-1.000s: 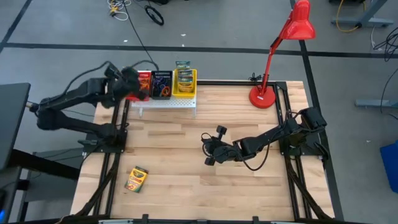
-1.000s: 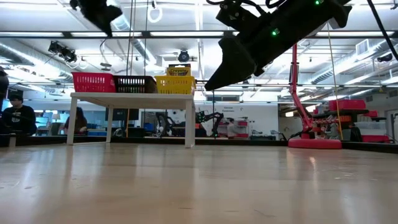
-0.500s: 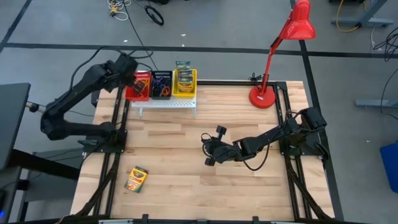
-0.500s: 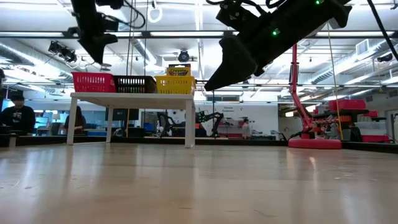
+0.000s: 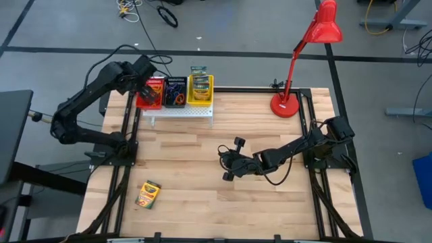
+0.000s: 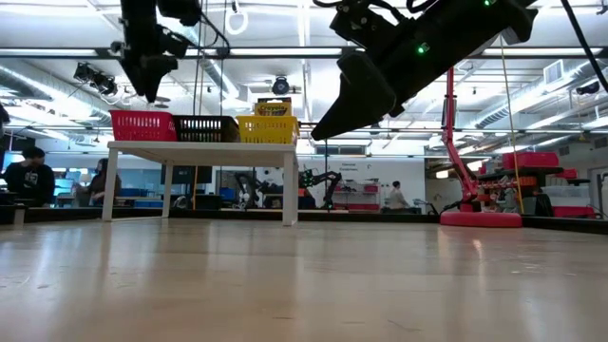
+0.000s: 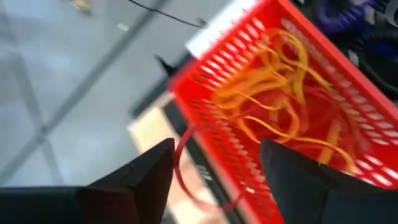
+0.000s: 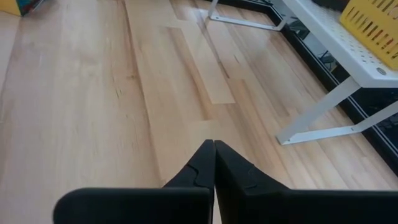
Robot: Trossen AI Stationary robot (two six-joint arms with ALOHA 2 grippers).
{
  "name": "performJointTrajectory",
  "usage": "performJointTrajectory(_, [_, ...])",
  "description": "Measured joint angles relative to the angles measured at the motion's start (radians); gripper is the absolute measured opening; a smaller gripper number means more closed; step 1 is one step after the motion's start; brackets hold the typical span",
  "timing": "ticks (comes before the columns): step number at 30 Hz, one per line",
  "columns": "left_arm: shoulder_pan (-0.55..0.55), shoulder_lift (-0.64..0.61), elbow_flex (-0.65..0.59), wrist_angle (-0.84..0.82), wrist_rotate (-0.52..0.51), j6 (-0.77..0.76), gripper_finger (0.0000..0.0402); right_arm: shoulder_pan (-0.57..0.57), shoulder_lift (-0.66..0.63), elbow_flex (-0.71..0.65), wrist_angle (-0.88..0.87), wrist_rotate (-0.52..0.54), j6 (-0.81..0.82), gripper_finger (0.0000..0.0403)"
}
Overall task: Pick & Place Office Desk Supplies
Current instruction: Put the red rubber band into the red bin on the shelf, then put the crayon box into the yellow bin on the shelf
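A pale wooden tabletop [image 5: 202,175] stands on a grey floor in an open workshop with ceiling strip lights; people sit at benches far behind, in the low view. A red lamp [image 5: 297,61] stands at the far right corner. Along the far edge, toward the left, a white stand [image 5: 179,111] carries three bins: red [image 5: 149,93], black [image 5: 175,92] and yellow [image 5: 201,89].

The left gripper [image 5: 140,71] hangs over the red bin's outer edge at the far left corner. In its wrist view the fingers [image 7: 146,177] are spread wide, and a thin red band [image 7: 186,168] loops between them, apparently just let go, right at the bin's outer wall; whether it will fall inside or outside cannot be told. The bin already holds a tangle of orange bands [image 7: 280,87].

So the step in hand looks like dropping a band into its bin. One crayon box [image 5: 148,193] lies near the front left corner, well apart from the stand, with others already in the yellow bin. The likely next move is to fetch that box, which calls for a long swing back across the tabletop.

The right gripper [image 5: 226,165] waits near the tabletop's middle, fingers pressed together and empty.
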Motion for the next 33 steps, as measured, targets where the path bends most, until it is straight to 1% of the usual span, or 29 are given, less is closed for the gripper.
performJointTrajectory(2, [-0.034, 0.002, 0.013, -0.003, -0.086, -0.001, 0.0252, 0.000, 0.000, 0.000, 0.000, 0.000, 0.000, 0.0005])
performJointTrajectory(4, [-0.065, 0.004, 0.016, -0.001, -0.140, 0.011, 0.0257, 0.000, 0.000, 0.000, 0.000, 0.000, 0.000, 0.0006])
performJointTrajectory(11, [-0.144, 0.004, 0.016, 0.028, -0.234, 0.039, 0.0264, 0.000, 0.000, 0.000, -0.002, -0.007, 0.000, 0.0006])
performJointTrajectory(14, [-0.174, 0.004, 0.016, 0.056, -0.310, 0.060, 0.0264, 0.000, 0.000, 0.000, -0.007, -0.007, 0.000, 0.0006])
performJointTrajectory(15, [-0.182, 0.004, 0.016, 0.057, -0.316, 0.065, 0.0264, 0.000, 0.000, 0.000, -0.008, -0.007, 0.000, 0.0006])
performJointTrajectory(16, [-0.187, 0.004, 0.017, 0.055, -0.303, 0.066, 0.0263, 0.000, 0.000, 0.000, -0.008, -0.006, 0.000, 0.0006])
performJointTrajectory(17, [-0.190, 0.004, 0.017, 0.047, -0.258, 0.057, 0.0263, 0.000, 0.000, 0.000, -0.008, -0.007, 0.000, 0.0006])
performJointTrajectory(19, [-0.178, 0.009, 0.017, 0.022, -0.124, 0.002, 0.0261, 0.000, 0.000, 0.000, -0.008, -0.011, 0.000, 0.0006])
performJointTrajectory(20, [-0.170, 0.013, 0.017, 0.017, -0.082, -0.023, 0.0261, 0.000, 0.000, 0.000, -0.008, -0.015, 0.000, 0.0006])
performJointTrajectory(21, [-0.162, 0.016, 0.017, 0.015, -0.068, -0.040, 0.0262, 0.000, 0.000, 0.000, -0.008, -0.016, 0.000, 0.0006])
performJointTrajectory(23, [-0.154, 0.016, 0.017, 0.007, -0.074, -0.030, 0.0264, 0.000, 0.000, 0.000, -0.009, -0.016, 0.000, 0.0006])
performJointTrajectory(25, [-0.171, 0.012, 0.017, 0.005, -0.064, -0.013, 0.0265, 0.000, 0.000, 0.000, -0.014, -0.016, 0.000, 0.0006])
performJointTrajectory(27, [-0.209, 0.008, 0.017, -0.012, -0.021, -0.019, 0.0259, 0.000, 0.000, 0.000, -0.021, -0.016, 0.000, 0.0006])
performJointTrajectory(30, [-0.305, -0.017, 0.017, -0.022, 0.051, -0.074, 0.0224, 0.000, 0.000, -0.003, -0.023, -0.016, 0.000, 0.0006])
performJointTrajectory(33, [-0.458, -0.040, 0.017, -0.017, 0.109, -0.115, 0.0166, 0.000, 0.000, -0.046, 0.052, -0.017, -0.020, 0.0003])
